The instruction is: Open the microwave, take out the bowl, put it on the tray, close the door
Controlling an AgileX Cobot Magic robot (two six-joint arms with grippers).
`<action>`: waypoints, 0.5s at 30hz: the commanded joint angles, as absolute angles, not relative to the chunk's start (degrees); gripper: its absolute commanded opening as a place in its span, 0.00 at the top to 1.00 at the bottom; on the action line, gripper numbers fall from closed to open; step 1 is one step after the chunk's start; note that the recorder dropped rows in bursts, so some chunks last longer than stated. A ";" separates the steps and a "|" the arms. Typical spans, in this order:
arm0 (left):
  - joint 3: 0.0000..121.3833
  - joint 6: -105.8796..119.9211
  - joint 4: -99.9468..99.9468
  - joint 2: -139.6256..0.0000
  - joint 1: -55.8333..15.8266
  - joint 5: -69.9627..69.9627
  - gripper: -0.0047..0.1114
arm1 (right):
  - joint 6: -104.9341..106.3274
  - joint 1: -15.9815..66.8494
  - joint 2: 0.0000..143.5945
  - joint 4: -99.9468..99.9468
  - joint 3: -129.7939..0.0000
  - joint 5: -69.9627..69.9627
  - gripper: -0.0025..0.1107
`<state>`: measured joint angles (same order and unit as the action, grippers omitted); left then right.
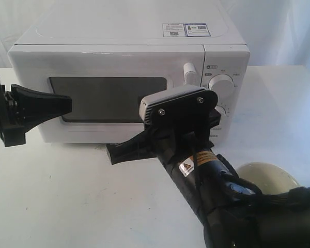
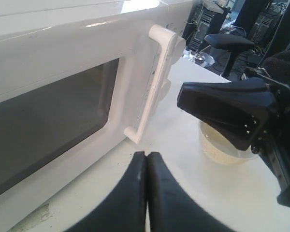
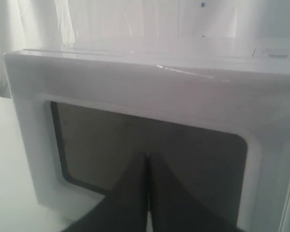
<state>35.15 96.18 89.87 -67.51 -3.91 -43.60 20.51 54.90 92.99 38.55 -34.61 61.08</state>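
Behind right arm, handle mostly hidden, knobs part-covered

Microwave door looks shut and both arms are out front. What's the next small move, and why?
Probably open the fingers of the right gripper and edge them toward the tall white bar handle: the white door of the boxy white microwave is closed, the left gripper is shut too, and neither touches that handle.

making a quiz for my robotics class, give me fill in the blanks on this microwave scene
1. The door of the microwave is ___.
2. The left gripper and right gripper are both ___, holding nothing.
3. The stickers lie on the microwave's ___.
Missing: closed; shut; top.
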 commanded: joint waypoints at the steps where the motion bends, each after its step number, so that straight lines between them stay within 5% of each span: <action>1: 35.47 96.15 90.39 -67.37 -4.09 -44.53 0.96 | 20.81 54.92 88.56 38.97 -33.94 52.96 0.98; 15: 35.47 96.15 90.39 -67.37 -4.09 -44.53 0.96 | 24.37 48.88 61.67 38.76 -31.26 15.24 0.98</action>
